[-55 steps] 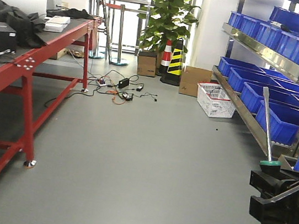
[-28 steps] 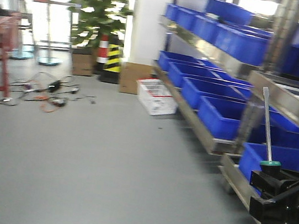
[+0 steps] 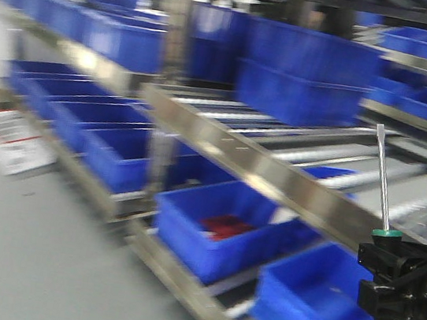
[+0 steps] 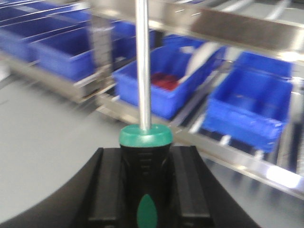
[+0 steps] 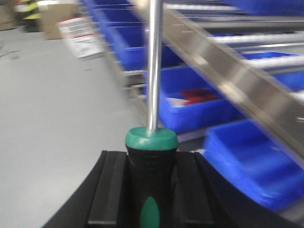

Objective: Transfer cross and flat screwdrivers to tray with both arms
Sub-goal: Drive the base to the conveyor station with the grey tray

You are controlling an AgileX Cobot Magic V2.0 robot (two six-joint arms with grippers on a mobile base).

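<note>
Left gripper [image 4: 145,187]: your jaws clamp the left screwdriver [image 4: 143,71] by its handle, shaft upright.
Right gripper [image 5: 151,187]: your jaws clamp the right screwdriver [image 5: 154,61] likewise.
Behind: blurred blue bins [image 3: 219,236].

Blue bins [image 3: 202,252] on steel shelving [image 3: 275,177]

No text, label or number can be read anywhere.
</note>
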